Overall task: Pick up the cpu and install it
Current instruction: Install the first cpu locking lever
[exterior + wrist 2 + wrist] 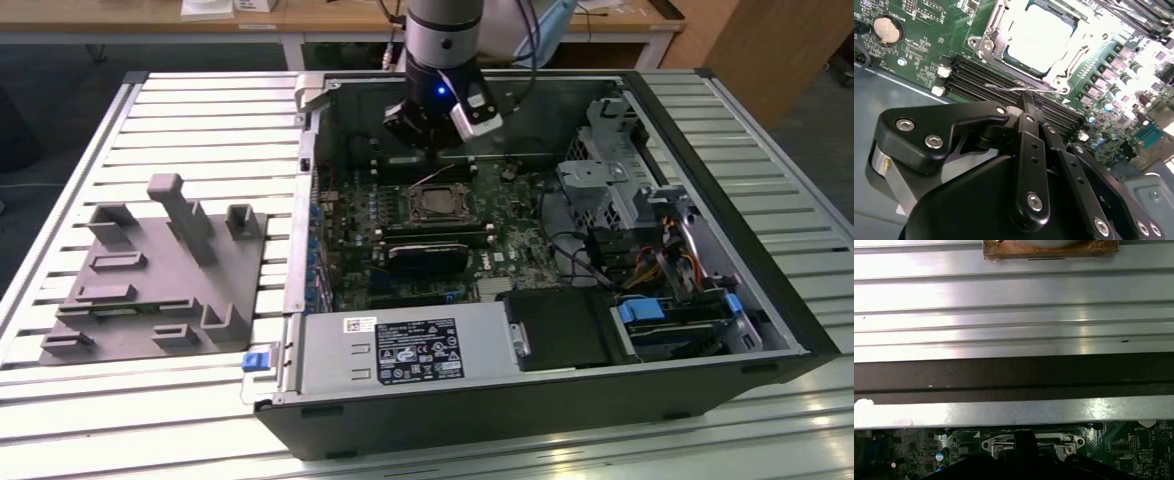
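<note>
Item: cpu (1040, 36), pale silver-topped square chip; location: seated inside the metal-framed motherboard socket (999, 22), visible in the second wrist view; in the exterior view the socket (437, 204) sits near the middle of the green motherboard (400, 225)
Status, as judged: chip appears already placed in the socket; whether the retaining frame and its wire lever (1006, 88) are locked cannot be told
End effector (1026, 102): fingers closed together, nothing held, poised just beside the socket over the memory slots (979, 80); in the exterior view it (434, 135) hangs over the far part of the open computer case (694, 160)
Support: slatted metal counter (200, 130); grey fixture block (154, 270) on it at the exterior view's left, well apart from the case
Room: wooden desks behind, dark floor
</note>
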Tool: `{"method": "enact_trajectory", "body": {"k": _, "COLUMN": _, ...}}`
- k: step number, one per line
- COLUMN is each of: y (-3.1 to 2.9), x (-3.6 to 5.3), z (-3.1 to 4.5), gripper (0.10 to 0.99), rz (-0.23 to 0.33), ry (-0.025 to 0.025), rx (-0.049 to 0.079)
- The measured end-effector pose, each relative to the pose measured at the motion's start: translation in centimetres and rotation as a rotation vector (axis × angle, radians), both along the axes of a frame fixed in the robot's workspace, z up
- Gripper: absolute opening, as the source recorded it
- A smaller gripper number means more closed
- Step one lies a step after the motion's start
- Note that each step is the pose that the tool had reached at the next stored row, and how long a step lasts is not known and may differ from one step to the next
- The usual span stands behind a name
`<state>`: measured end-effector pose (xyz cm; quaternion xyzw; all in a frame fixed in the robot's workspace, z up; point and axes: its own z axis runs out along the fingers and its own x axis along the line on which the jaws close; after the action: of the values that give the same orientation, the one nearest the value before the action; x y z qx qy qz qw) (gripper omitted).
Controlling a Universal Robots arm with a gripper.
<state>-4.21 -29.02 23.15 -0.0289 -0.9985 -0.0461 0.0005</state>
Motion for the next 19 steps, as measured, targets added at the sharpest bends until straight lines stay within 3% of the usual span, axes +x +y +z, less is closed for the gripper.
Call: {"method": "enact_trajectory", "body": {"k": 19, "y": 0.52, "x": 1.61, "z": -1.01, "gripper": 0.106, "rz": 0.0, "ry": 0.0003, "rx": 0.0}}
